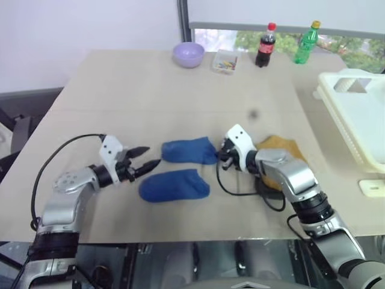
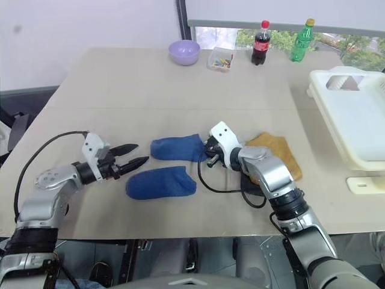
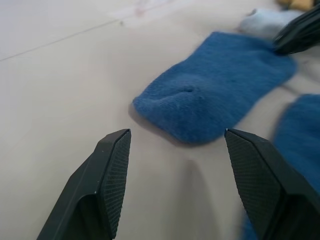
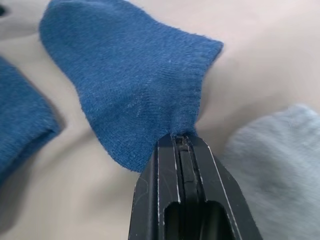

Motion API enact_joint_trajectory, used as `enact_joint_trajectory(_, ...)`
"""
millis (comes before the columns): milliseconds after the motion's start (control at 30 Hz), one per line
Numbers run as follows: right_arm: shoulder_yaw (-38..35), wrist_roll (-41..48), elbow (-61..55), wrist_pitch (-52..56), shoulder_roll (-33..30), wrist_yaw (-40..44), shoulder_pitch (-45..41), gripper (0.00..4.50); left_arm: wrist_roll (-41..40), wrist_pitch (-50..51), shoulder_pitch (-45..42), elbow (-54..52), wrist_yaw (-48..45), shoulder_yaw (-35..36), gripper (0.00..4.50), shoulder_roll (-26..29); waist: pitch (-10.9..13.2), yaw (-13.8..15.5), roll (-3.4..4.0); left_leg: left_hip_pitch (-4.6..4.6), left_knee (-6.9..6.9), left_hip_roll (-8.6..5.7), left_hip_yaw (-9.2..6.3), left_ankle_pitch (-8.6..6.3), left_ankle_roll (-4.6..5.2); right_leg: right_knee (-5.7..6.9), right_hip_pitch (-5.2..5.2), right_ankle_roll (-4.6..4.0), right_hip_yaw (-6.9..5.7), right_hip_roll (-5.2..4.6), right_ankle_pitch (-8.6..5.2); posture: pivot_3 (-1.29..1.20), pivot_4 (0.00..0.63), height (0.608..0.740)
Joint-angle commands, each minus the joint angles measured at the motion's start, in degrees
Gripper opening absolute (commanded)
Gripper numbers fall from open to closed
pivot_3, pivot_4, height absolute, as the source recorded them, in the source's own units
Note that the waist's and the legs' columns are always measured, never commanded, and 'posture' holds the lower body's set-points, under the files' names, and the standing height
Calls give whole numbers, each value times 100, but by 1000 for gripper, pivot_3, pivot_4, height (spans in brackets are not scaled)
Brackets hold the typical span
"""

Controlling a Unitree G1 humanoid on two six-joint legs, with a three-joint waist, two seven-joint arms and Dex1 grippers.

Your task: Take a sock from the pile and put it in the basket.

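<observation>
Both fingers of the right gripper (image 4: 182,142) press together on the cuff edge of a blue sock (image 4: 135,85) in the right wrist view, pinching the fabric; a pale grey sock (image 4: 280,165) lies just beside it and a second blue sock (image 4: 20,130) at the other side.

Seen from the left wrist, the left gripper (image 3: 177,145) has its fingers spread wide, holding nothing, aimed at the toe end of the pinched sock on the table (image 3: 60,75).

From the left eye, the pile sits mid-table: two blue socks and a mustard yellow sock (image 1: 280,147) partly under the right arm. At the far edge stand a lilac bowl (image 1: 188,54), a small clear box (image 1: 224,62) holding colourful bits, a red-labelled cola bottle (image 1: 265,46) whose writing cannot be read, and a green bottle (image 1: 306,43). The basket (image 1: 355,114) stands at the table's right side.
</observation>
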Motion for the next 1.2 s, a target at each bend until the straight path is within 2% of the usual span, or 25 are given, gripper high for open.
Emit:
enact_joint_trajectory(33,28,30,-257,-26,29,7,22,51,216,-162,-255,244,124,-61,3200,37,0,-2,0,0,0,0,0,0,0,0,0,0,0,0,0,0,150,730)
enact_joint_trajectory(467,71,-29,-298,-45,87,-100,136,51,596,-455,-900,921,124,-531,3200,-284,1,15,-8,-1,1,-1,0,0,0,1,1,17,-1,0,10,0,150,730)
enact_joint_trajectory(700,100,-51,-302,-50,95,-146,166,51,732,-481,-986,1194,-83,-661,3200,-227,0,8,-8,-1,0,-1,-1,0,0,1,0,19,-1,1,11,0,150,730)
enact_joint_trajectory(767,102,-46,-321,-45,90,-158,176,0,742,-431,-1008,1251,-119,-650,2498,-222,0,6,-9,-1,1,-1,0,0,0,1,1,19,0,0,11,0,150,730)
enact_joint_trajectory(833,103,-42,-323,-47,87,-170,180,0,789,-465,-1027,1304,-155,-661,1492,-202,0,6,-9,0,1,-1,-1,0,0,1,1,18,0,0,10,0,150,730)
enact_joint_trajectory(900,105,-45,-325,-48,84,-178,184,0,858,-533,-1031,1357,-164,-689,698,-175,0,7,-9,1,1,-1,-1,0,0,3,1,18,0,0,10,0,150,730)
enact_joint_trajectory(933,106,-47,-324,-50,83,-180,185,0,865,-548,-1031,1374,-163,-694,52,-171,0,7,-9,2,1,-1,-2,0,1,5,1,18,0,0,10,0,150,730)
enact_joint_trajectory(1200,80,-26,-398,-66,110,-200,198,0,717,-526,-773,1179,-128,-525,52,-132,0,-6,-9,3,1,0,-2,0,1,6,1,18,0,0,11,0,150,730)
